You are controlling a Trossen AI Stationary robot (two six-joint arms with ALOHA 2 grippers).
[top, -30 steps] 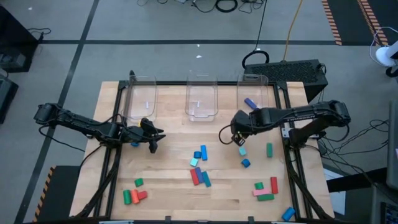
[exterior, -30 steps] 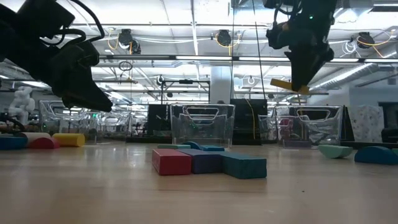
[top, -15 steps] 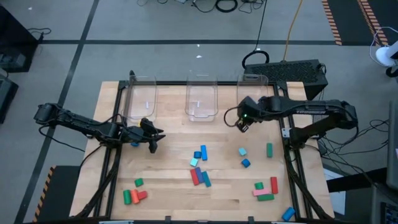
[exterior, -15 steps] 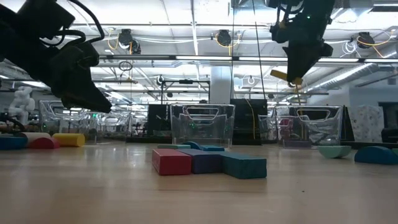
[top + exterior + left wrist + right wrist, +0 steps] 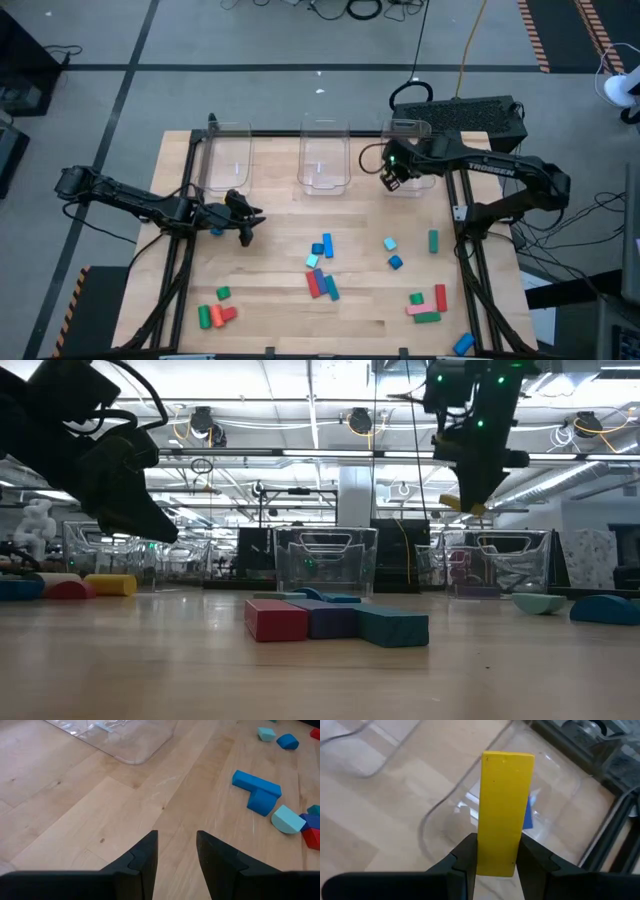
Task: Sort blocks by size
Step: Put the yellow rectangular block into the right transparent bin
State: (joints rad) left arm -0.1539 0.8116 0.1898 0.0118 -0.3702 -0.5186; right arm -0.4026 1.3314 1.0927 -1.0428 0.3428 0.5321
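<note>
Yellow block (image 5: 504, 810) in right pincer (image 5: 496, 862) above clear bin (image 5: 555, 795) holding blue block (image 5: 530, 815).

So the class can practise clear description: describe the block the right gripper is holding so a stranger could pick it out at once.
Find the three clear bins at the table's far edge and go to the right-hand bin. Above it, the right gripper is closed on a yellow bar. It is the only block off the table, long and flat, unlike the blue block lying in the bin below.

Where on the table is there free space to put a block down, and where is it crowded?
Bare wood lies between the left gripper and the red and green blocks, and along the near edge of the table. The centre cluster and the group at near right are crowded.
</note>
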